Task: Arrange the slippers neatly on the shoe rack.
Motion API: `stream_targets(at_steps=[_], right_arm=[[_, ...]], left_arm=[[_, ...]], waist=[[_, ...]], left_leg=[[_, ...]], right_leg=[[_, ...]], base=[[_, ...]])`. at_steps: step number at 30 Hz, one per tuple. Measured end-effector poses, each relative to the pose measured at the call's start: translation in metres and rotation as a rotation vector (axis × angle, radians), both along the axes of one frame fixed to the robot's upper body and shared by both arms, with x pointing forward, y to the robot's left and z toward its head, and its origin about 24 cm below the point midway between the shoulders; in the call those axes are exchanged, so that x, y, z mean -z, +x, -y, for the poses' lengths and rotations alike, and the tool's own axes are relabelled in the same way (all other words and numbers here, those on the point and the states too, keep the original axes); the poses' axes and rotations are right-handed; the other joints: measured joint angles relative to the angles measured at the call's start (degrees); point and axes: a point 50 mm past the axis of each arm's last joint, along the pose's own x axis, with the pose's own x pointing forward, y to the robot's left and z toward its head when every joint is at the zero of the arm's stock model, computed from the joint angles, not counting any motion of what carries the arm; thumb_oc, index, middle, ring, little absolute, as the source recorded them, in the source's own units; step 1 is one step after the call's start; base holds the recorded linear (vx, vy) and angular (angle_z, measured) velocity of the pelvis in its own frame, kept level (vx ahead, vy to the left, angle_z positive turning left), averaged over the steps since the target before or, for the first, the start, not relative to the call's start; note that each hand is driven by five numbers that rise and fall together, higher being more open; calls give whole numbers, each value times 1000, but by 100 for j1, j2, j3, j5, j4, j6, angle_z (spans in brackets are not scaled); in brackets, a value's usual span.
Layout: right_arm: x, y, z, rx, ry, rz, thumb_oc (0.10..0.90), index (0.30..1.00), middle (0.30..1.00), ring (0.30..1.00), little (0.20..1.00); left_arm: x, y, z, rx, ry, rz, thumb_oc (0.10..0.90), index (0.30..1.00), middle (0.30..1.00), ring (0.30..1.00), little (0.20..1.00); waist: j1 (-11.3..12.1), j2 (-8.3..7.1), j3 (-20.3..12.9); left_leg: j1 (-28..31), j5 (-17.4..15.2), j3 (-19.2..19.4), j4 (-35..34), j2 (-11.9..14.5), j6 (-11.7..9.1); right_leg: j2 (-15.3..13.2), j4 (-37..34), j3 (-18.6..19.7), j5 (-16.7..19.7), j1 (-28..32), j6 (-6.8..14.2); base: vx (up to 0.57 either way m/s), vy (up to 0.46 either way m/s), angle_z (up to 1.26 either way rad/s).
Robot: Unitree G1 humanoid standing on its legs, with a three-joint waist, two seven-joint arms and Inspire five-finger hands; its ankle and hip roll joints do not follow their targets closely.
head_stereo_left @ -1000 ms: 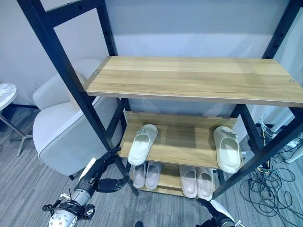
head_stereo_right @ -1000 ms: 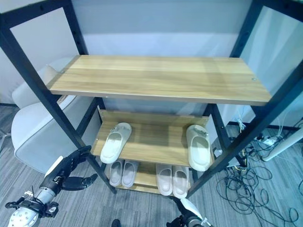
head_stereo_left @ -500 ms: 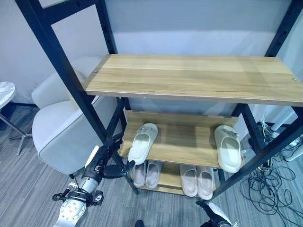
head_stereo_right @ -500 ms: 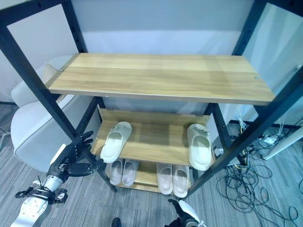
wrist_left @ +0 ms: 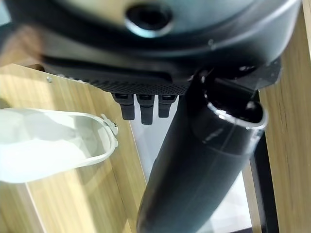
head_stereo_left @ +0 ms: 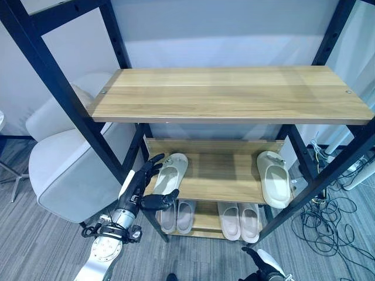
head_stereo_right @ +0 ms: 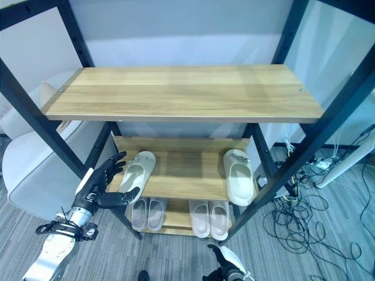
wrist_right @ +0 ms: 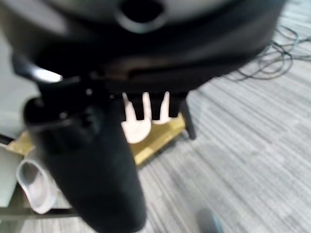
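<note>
The shoe rack (head_stereo_left: 234, 93) has a black metal frame and three wooden shelves. The top shelf (head_stereo_left: 246, 108) carries nothing. On the middle shelf (head_stereo_left: 222, 175) lie two pale slippers well apart: the left slipper (head_stereo_left: 170, 174) sits at the shelf's left end, tilted, with its heel hanging over the front edge near the front left corner; the right slipper (head_stereo_left: 274, 178) lies at the right end, its heel also past the front edge. On the bottom shelf (head_stereo_left: 205, 219) stand two pairs side by side, a whitish pair (head_stereo_left: 177, 215) at the left and a beige pair (head_stereo_left: 239, 220) at the right, each pair with its two slippers touching.

The left hand (head_stereo_left: 140, 188) hovers at the middle shelf's front left corner, just beside the left slipper's heel, fingers spread and straight, thumb standing out toward the slipper; it holds nothing. In the left wrist view the slipper shows just past the fingertips, apart from them.

The right hand (head_stereo_right: 225, 270) shows low down by the floor in front of the rack; in its wrist view its fingers (wrist_right: 146, 107) reach straight out, holding nothing.

A white armchair (head_stereo_left: 64, 164) stands left of the rack.
</note>
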Motion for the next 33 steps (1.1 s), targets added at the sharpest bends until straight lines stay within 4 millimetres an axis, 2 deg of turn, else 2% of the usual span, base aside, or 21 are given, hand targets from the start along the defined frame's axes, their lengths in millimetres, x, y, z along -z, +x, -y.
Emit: stream_targets(at_steps=[7, 10, 18, 23, 28, 33], right_arm=[[4, -6, 2, 2, -19, -29, 800, 900, 900, 900, 900], [3, -4, 2, 1, -21, -22, 800, 900, 900, 900, 900], [2, -1, 3, 4, -26, -12, 800, 900, 900, 900, 900], [1, 1, 5, 7, -33, 1, 800, 900, 900, 900, 900], [-3, 13, 5, 3, -36, 35, 800, 900, 900, 900, 900], [-3, 15, 5, 3, -33, 40, 800, 900, 900, 900, 900]], left_arm=[[2, 9, -2, -45, 78, 22, 800, 900, 900, 900, 900], [7, 18, -7, -89, 145, 24, 800, 900, 900, 900, 900], [13, 33, -14, -158, 219, 24, 800, 900, 900, 900, 900], [5, 42, -13, -168, 302, 79, 800, 900, 900, 900, 900], [2, 59, -24, -191, 407, 90, 800, 900, 900, 900, 900], [-2, 65, -31, -194, 470, 98, 800, 900, 900, 900, 900]], waist=[[-17, 33, -17], [-89, 108, -54], [-226, 118, -62], [-276, 123, -66], [-338, 169, -98], [-338, 175, -103]], left_leg=[[-75, -1, 41, 1, 5, 1], [-205, 3, 125, 2, 9, 4], [-450, 3, 333, 2, 38, 3], [-617, 5, 367, 3, 51, 4], [-792, 6, 394, 3, 57, 4], [-840, 7, 432, 3, 56, 6]], right_leg=[[-1, 0, 19, 20, -91, -14], [-4, 1, 105, 100, -267, -20], [4, 2, 297, 154, -602, -31], [14, 40, 324, 203, -783, -57], [15, 40, 346, 227, -978, -41], [14, 43, 403, 239, -1059, -37]], base=[[3, 0, -2], [-19, 2, -12], [5, 1, -15], [0, 5, -4], [4, 5, -2], [9, 14, -5]])
